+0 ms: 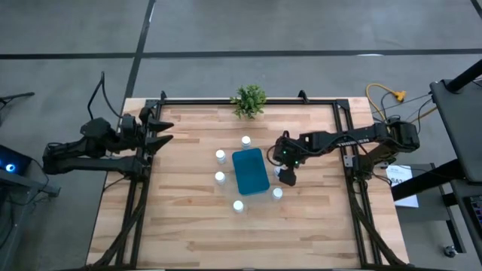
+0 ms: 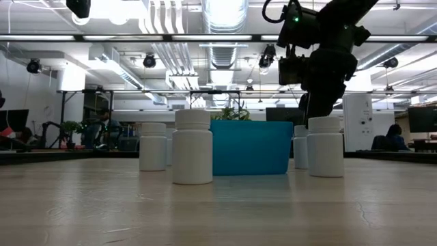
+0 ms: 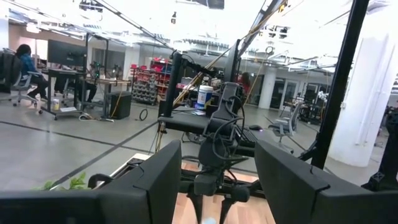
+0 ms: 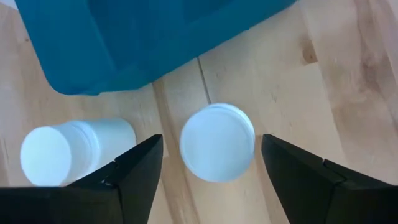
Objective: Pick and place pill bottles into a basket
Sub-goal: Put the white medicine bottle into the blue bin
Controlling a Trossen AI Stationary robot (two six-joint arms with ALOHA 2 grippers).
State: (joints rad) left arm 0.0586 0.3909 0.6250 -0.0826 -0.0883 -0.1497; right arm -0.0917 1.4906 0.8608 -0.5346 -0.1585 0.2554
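Your right hand (image 1: 287,175) hangs over the wooden counter (image 1: 188,226), just beside the long right side of the teal-blue basket (image 1: 250,171). Its fingers (image 4: 134,171) stand wide apart and hold nothing. In the right wrist view, one pill bottle (image 4: 217,142) stands upright directly below, between the two fingers, near the basket's rounded corner. A second bottle (image 4: 68,149) stands just beside it, outside one finger.

In the high view, the basket lies near the counter's centre, with white bottles standing around it: one beyond its far end (image 1: 245,141), two along its left side (image 1: 220,156) (image 1: 220,178), one off its near end (image 1: 238,205), and one by its near right corner (image 1: 277,193). The bottle under your right hand is largely hidden in the high view. No bottle shows inside the basket.

Your left hand (image 1: 162,128) waits at the counter's left edge, well apart from the bottles, its fingers (image 3: 155,186) parted and empty. A small green plant (image 1: 249,99) sits at the far edge.
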